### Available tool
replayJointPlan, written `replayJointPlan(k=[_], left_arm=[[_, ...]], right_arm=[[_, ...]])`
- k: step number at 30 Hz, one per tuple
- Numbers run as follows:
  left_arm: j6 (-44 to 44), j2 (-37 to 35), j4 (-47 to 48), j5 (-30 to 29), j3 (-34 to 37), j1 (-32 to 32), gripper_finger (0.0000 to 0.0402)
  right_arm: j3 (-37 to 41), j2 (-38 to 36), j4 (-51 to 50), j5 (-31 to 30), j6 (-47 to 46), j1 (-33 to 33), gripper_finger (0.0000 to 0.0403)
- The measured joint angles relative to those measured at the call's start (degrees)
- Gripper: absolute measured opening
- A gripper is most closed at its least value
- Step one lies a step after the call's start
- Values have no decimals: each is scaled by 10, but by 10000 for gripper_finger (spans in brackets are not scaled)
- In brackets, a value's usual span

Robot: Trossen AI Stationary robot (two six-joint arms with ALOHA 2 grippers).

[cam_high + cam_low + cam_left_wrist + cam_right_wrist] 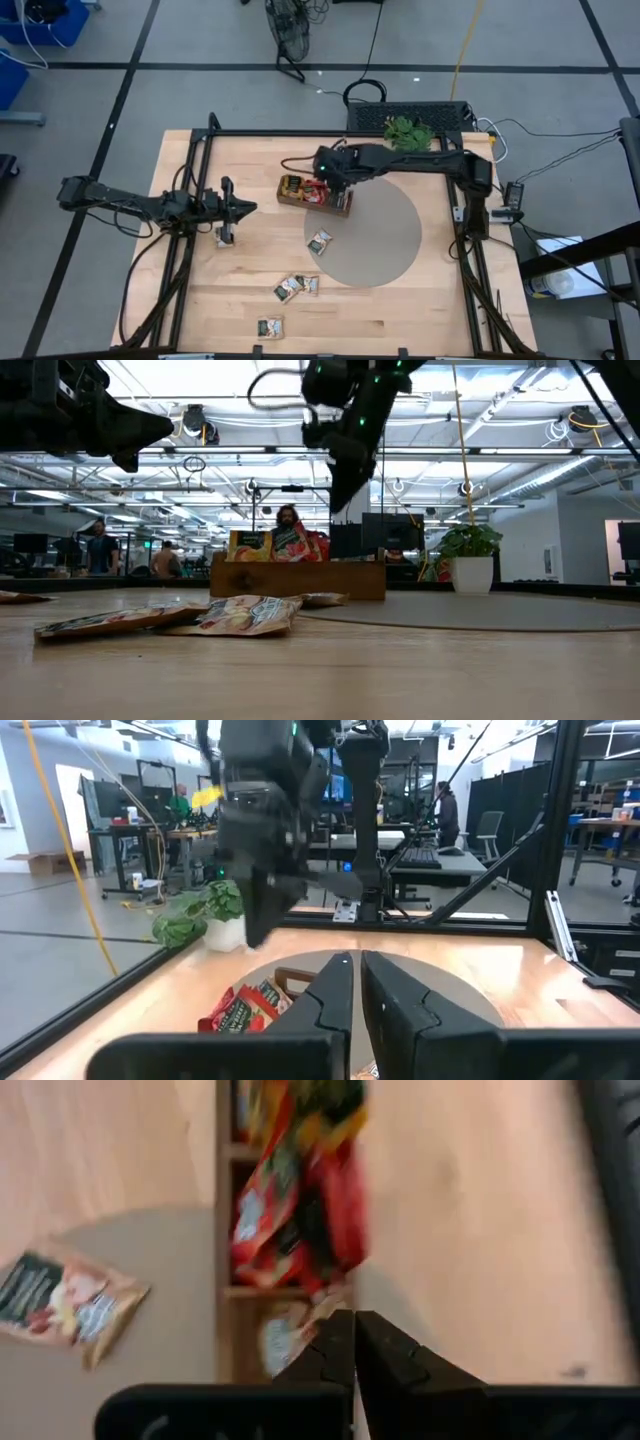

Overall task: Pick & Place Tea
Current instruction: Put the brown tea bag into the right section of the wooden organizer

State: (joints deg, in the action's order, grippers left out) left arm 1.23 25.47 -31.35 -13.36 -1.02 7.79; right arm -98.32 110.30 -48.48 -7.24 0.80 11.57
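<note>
Over the wooden tray (342, 206) the right gripper (330, 187) points down, fingers (330, 1352) clenched together with nothing between them, above the red tea sachets (300, 1220) standing in the tray's compartments. Its arm stretches back past the potted plant (408, 131). Beside the tray, one sachet (319, 241) lies on the grey round mat (385, 235); further sachets (296, 287) lie on bare table (200, 310). Well left of the tray, the left gripper (243, 208) hovers clenched, empty

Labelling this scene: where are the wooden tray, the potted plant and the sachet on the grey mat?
wooden tray (343, 207): high view, right end.
potted plant (408, 131): high view, leaves.
sachet (319, 241): high view, middle.
</note>
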Motion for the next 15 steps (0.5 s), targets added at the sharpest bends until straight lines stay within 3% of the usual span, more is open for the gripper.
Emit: replayJointPlan(k=[5,15], left_arm=[[0,0,0,0,0,0,31],[0,0,0,-1,0,0,31]], right_arm=[[20,40,-6,29,-26,0,0],[78,48,23,70,-64,-4,0]])
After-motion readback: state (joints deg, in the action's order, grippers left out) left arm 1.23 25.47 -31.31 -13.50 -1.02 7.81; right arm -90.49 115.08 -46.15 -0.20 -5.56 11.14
